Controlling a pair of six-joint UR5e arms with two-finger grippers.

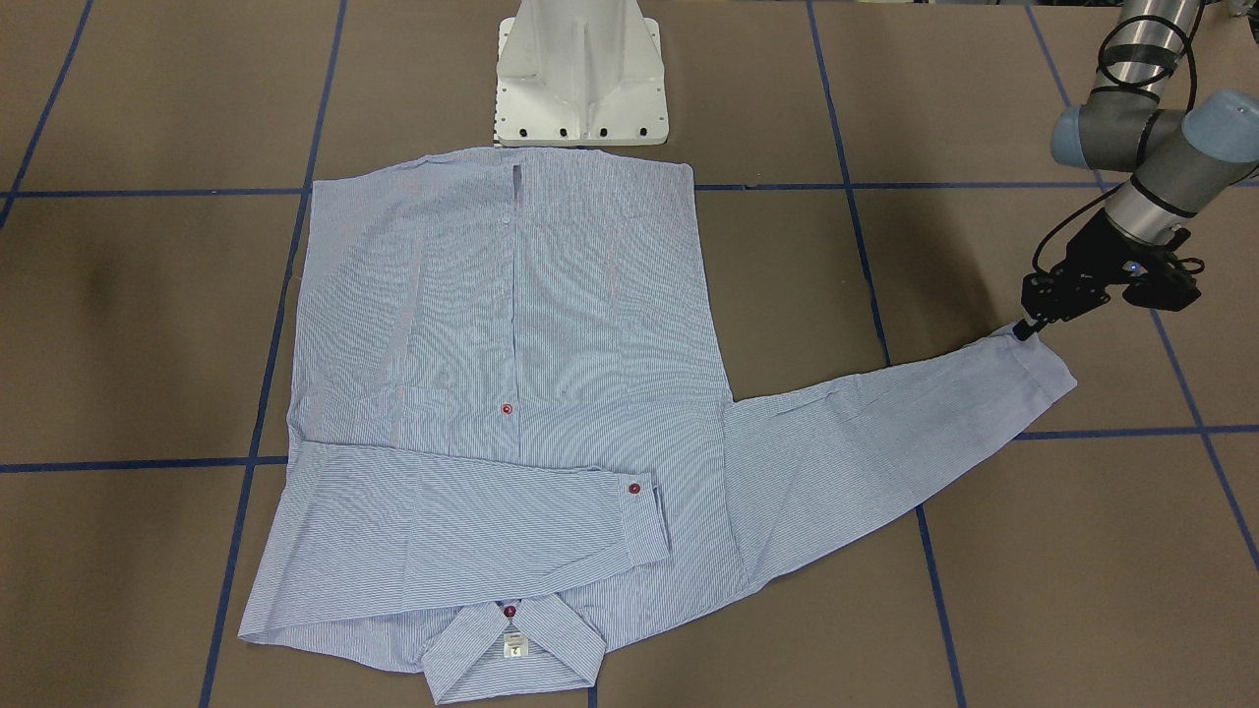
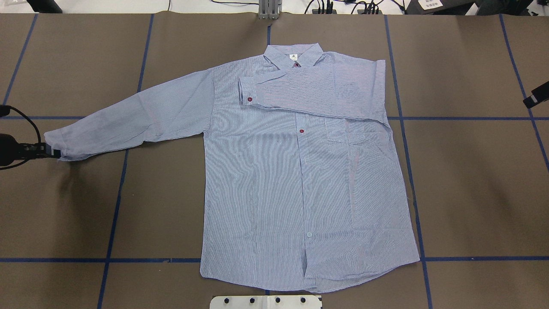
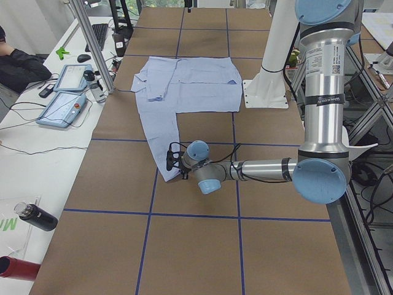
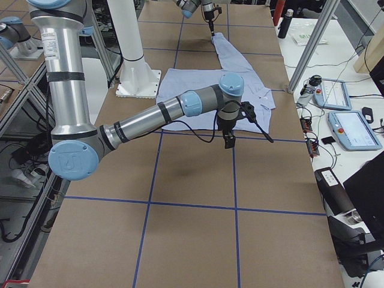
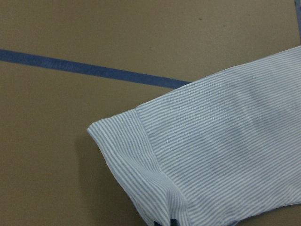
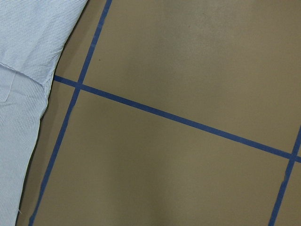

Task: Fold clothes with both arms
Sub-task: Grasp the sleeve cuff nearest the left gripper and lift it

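Front-facing view: shows striped shirt flat on table, one sleeve folded across chest, left gripper pinching cuff of outstretched sleeve. Overhead view: shows right gripper at edge, well apart from shirt; cannot tell whether spread or pressed together.

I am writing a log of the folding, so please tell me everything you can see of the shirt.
The shirt is light blue with fine white stripes, thin cloth, dark red buttons, a chest pocket. It lies flat, front up, on the table, collar away from the robot. One sleeve is folded across the chest; the other sleeve stretches out sideways, its cuff seemingly pinched by the left gripper.
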